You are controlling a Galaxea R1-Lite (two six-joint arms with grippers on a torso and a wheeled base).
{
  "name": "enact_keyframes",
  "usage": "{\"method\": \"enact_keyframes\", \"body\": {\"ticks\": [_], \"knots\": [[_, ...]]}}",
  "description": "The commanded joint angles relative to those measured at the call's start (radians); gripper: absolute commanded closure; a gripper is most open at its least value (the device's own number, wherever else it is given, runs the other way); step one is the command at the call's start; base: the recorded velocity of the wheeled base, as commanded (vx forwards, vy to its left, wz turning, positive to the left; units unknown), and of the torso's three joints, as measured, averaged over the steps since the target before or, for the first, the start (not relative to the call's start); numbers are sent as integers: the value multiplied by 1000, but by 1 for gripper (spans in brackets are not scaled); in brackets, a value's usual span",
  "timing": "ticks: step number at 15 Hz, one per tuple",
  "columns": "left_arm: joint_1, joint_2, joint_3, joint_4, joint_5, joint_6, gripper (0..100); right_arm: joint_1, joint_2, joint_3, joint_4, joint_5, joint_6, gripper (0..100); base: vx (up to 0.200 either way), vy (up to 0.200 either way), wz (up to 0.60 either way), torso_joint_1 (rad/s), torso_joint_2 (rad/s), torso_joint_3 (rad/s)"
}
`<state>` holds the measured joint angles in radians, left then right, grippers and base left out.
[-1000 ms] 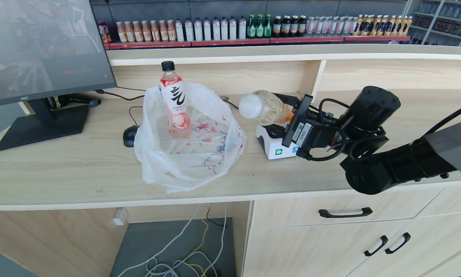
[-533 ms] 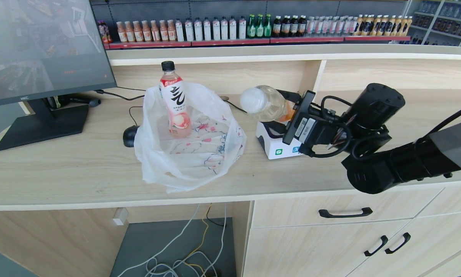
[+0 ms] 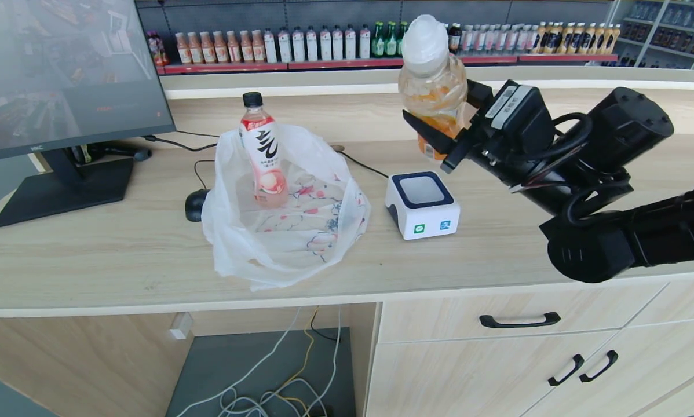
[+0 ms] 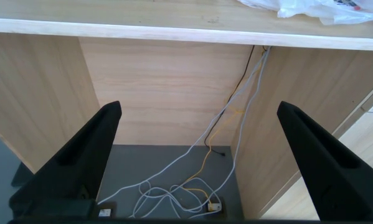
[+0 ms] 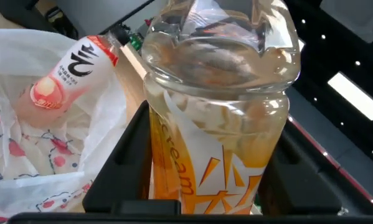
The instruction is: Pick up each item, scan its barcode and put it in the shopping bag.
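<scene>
Orange-labelled clear bottle [image 3: 432, 75] is held upright, white end up, clamped low on its body by the right jaws. It is raised off the table [image 3: 92, 249], at about 12 o'clock from the white scanner [image 3: 421, 204]. Shopping bag [image 3: 283, 231] is set at 9 o'clock from the scanner, mouth open, with a pink bottle [image 3: 264, 162] standing inside. Left jaws are held wide apart, empty, below the table edge.

Risks judged:
- The grip is low on a tall bottle, so a tilt or slip may be caused on the swing to the bag.
- The pink bottle may be knocked over.
- The limp bag rim may be snagged.
</scene>
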<state>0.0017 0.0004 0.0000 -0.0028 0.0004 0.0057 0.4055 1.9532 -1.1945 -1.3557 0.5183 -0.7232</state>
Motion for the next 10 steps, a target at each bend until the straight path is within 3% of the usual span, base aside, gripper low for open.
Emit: {"method": "enact_keyframes", "body": {"ticks": [1,2,7,10], "knots": [[0,0,0,0,1,0,0,1,-57,16,-2,-57,68,100,0,0,0,0,0,0],[0,0,0,0,1,0,0,1,-77,32,-3,-118,143,100,0,0,0,0,0,0],[0,0,0,0,1,0,0,-4,-122,108,-79,-170,407,100,0,0,0,0,0,0],[-2,0,0,1,1,7,0,7,-172,207,-132,-218,456,100,0,0,0,0,0,0]]}}
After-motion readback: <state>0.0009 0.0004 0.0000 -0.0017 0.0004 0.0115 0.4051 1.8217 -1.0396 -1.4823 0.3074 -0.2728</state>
